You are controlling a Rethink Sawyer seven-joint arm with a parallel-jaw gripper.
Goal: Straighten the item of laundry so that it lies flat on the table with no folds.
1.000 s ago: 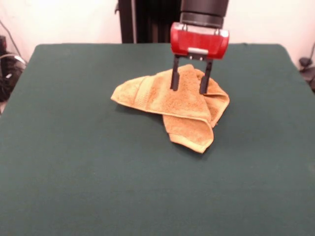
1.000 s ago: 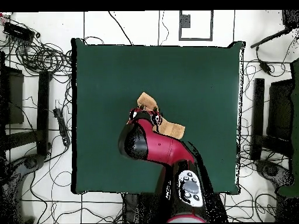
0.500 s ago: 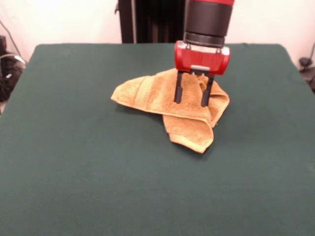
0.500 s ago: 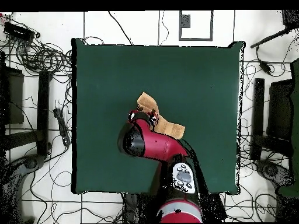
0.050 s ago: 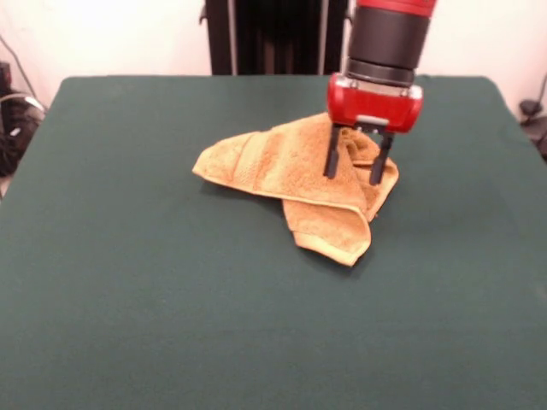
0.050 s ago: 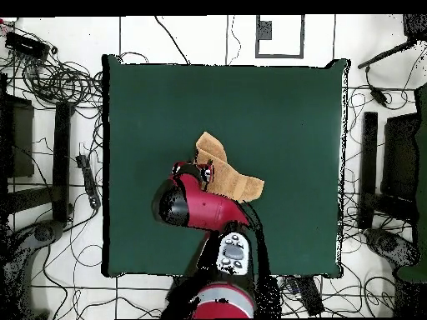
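**Gripper poised over the crumpled towel's right side**

Gripper (image 5: pixel 357 168) hangs down at a tilt from a red housing and a black cylindrical wrist, its two dark fingers (image 5: pixel 331 155) parted with a clear gap between them and nothing held. In the front view the fingers reach down in front of the right part of the towel (image 5: pixel 295 179); whether the tips touch the cloth or hover just above it cannot be told. In the overhead view the arm (image 6: pixel 200 208) stretches from the table's bottom edge up toward the middle of the table, its red and black body covering the lower left part of the towel (image 6: pixel 229 175), with the gripper (image 6: pixel 203 172) at the cloth's left side.

The golden-orange towel lies near the middle of the table (image 5: pixel 128 282), well away from every edge and corner. It is not flat: in the front view it forms a rumpled wedge, with one pointed corner reaching left, a folded flap hanging toward the near edge of the table, and bunched layers on the right under the gripper. A woven band crosses the cloth near the left point.

The dark green table surface around the towel is bare. Beyond the table's edges in the overhead view, tangled cables (image 6: pixel 58 79) lie on a pale floor, and dark equipment (image 6: pixel 392 167) stands beside the right edge.
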